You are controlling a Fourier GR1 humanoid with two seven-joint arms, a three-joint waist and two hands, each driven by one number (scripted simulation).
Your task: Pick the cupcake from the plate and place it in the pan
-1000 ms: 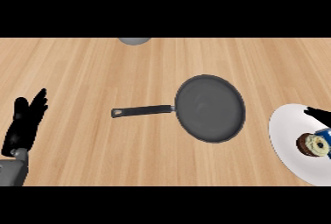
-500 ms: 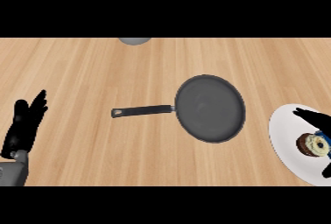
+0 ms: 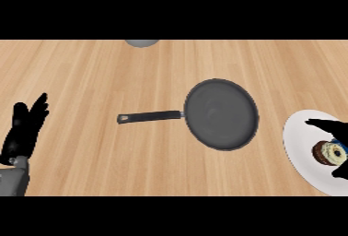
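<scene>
Right hand: the right hand (image 3: pixel 333 131) shows at the right edge of the head view, over the plate; its thumb and fingers stand on two sides of the cupcake, curled toward it, but I cannot tell if they already touch it or pinch it.
Cupcake: the cupcake (image 3: pixel 329 152) lies between the thumb and the fingers, on the plate; it has a brown side and a pale top.
Plate: the white plate (image 3: pixel 302 147) is directly under the hand and is cut by the edge of the view.
Pan: the dark pan (image 3: pixel 222 114) is near, to the left of the hand and a little farther from the robot; nothing is inside it, and its handle (image 3: pixel 151 115) points away from the hand.
Left hand: the left hand (image 3: pixel 26 128) is well apart, at the opposite edge, fingers straight and up, resting.
Grey object: a grey round thing (image 3: pixel 141 43) is far from both hands, at the far edge of the counter (image 3: pixel 102 78).
Progress: in my judgement the task is at its beginning; the grasp is being formed, the cupcake is not yet lifted.
Left to do: to close on the cupcake, lift it, carry it left over the pan and put it down there.
</scene>
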